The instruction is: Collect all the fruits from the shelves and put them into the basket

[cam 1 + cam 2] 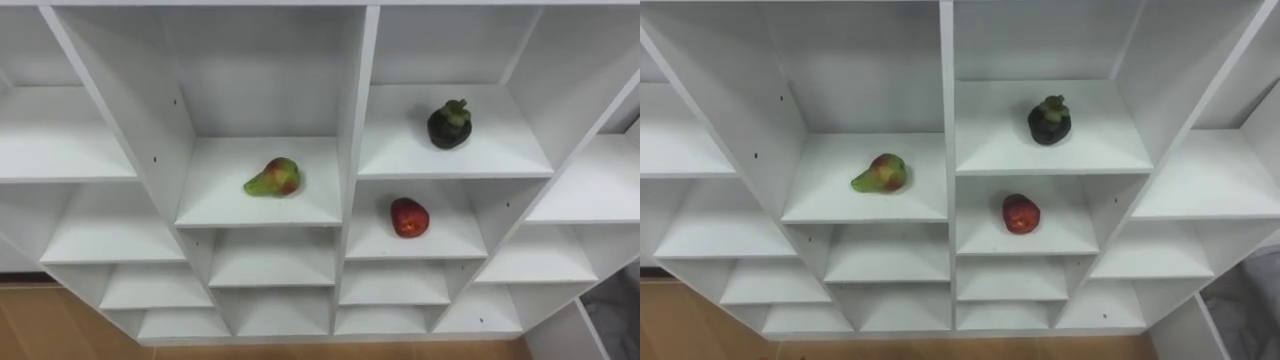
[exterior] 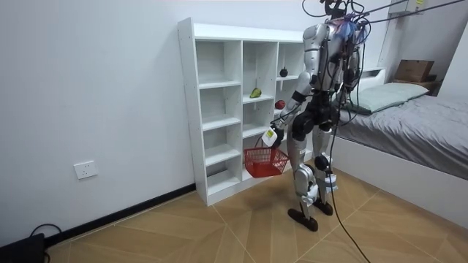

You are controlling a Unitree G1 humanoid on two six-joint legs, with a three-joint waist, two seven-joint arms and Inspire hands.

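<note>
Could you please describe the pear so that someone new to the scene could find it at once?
Look at the white shelf unit. The pear lies alone in a cubby one column left of the dark mangosteen and the red fruit. It is the only green, teardrop-shaped fruit, blushed red on one side.

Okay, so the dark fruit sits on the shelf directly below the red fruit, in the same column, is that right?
Not quite. The dark fruit sits on the shelf directly above the red fruit, in the same column. The left eye view shows this.
</note>
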